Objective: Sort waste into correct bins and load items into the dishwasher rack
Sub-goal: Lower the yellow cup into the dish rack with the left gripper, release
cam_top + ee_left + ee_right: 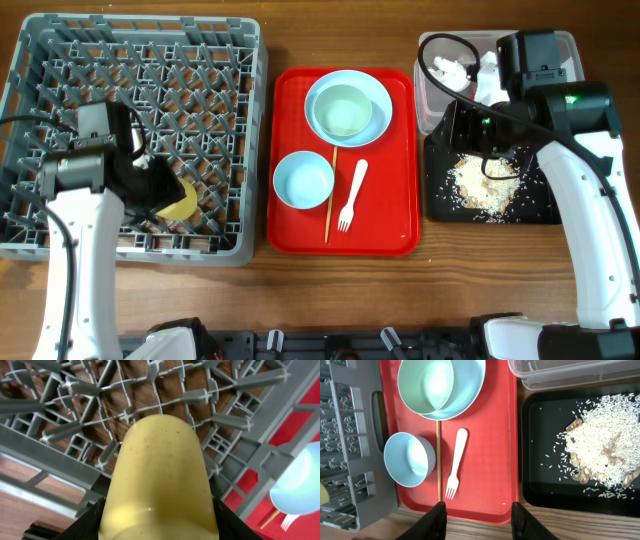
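Note:
My left gripper (158, 188) is shut on the small yellow cup (182, 205) and holds it over the front right part of the grey dishwasher rack (60, 60). In the left wrist view the cup (160, 460) fills the space between the fingers (159, 527), above the rack's pegs (200, 397). My right gripper (479, 512) is open and empty; it is above the black tray (535, 205), which holds white rice-like grains and some brown pieces. The clear tub (428, 85) holds a white tissue (447, 70). The red foil wrapper is not in view.
The red tray (390, 225) holds a pale plate (378, 100) with a greenish bowl (345, 110) in it, a small blue bowl (303, 180), a white fork (350, 195) and a thin wooden stick (329, 200). My right arm covers part of the tub.

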### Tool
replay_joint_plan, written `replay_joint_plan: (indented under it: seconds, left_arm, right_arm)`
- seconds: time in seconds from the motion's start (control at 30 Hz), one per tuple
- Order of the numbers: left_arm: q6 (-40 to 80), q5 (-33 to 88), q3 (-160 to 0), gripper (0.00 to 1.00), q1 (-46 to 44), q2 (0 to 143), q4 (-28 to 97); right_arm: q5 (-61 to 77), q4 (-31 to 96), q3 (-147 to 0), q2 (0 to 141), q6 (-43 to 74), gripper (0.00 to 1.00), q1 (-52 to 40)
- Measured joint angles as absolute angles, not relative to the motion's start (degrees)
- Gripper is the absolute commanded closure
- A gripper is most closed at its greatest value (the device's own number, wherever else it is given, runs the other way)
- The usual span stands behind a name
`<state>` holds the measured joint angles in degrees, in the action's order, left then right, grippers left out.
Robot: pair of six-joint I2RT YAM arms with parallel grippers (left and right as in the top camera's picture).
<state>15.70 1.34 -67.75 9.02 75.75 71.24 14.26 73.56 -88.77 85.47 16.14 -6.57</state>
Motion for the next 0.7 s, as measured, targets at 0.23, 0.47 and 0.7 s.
replay_joint_plan:
  seconds: [0.23, 0.47, 0.7]
  left_arm:
    - [15.7, 0.9, -68.9, 0.72, 9.1, 86.8, 68.0]
    - [15.5, 1.5, -68.9, 0.96, 9.1, 87.3, 68.4]
    - [15.5, 1.6, -68.8, 0.96, 9.1, 79.6, 68.7]
  right_arm:
    - [14.0, 74.1, -88.8, 85.5, 16.1, 0.58, -6.6]
    - [13.8, 74.4, -88.8, 85.5, 16.1, 0.58, -6.6]
    - [13.8, 74.4, -88.8, 85.5, 16.1, 0.58, -6.6]
